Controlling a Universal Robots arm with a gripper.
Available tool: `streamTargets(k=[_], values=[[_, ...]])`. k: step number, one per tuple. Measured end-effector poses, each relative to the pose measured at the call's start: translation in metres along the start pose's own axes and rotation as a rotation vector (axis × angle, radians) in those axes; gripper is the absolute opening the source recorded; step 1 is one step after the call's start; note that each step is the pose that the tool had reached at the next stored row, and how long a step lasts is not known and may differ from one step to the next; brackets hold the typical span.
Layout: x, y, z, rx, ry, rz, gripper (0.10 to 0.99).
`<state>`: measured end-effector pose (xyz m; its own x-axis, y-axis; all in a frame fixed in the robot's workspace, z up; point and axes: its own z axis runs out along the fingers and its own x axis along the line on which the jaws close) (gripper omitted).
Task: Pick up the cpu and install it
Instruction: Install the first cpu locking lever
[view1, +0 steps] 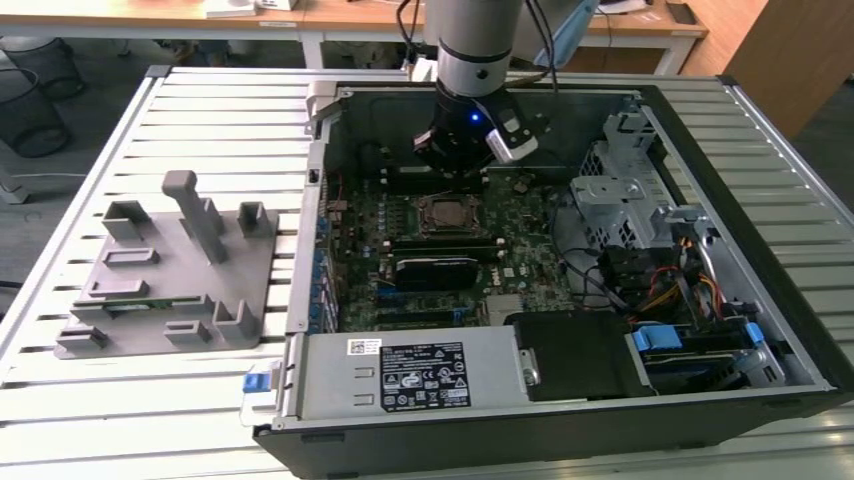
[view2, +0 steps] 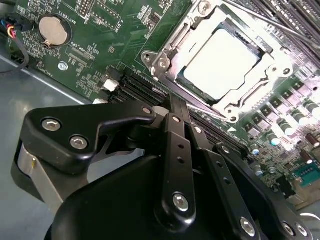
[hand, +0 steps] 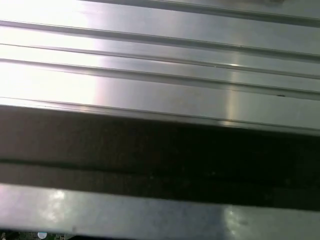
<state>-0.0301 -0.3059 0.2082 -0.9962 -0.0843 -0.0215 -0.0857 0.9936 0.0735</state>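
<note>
Cpu (view2: 224, 67): it lay flat in the socket (view2: 165, 60), silvery top up, so you had it seated square in the frame.
Gripper (view2: 172, 107): it hung just beside the socket, apart from the chip; its fingers were drawn together and gripped nothing.
Motherboard (view1: 527, 245): the socket sat near its middle, inside the opened case (view1: 747, 130).
Fixture (view1: 174, 270): well apart from the socket, outside the case.

Open black PC case (view1: 747, 400) sits on a slatted metal table (view1: 200, 100), green motherboard (view1: 534, 250) inside, power supply (view1: 414, 375) at the case's near edge. Grey plastic fixture (view1: 174, 270) sits toward the table's left edge in the exterior view. Coin battery (view2: 52, 29) on the board.
</note>
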Motion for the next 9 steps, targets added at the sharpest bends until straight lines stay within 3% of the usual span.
streamTargets(k=[9], values=[[-0.0025,-0.0008,0.0079,0.000,0.0003,0.000,0.106]])
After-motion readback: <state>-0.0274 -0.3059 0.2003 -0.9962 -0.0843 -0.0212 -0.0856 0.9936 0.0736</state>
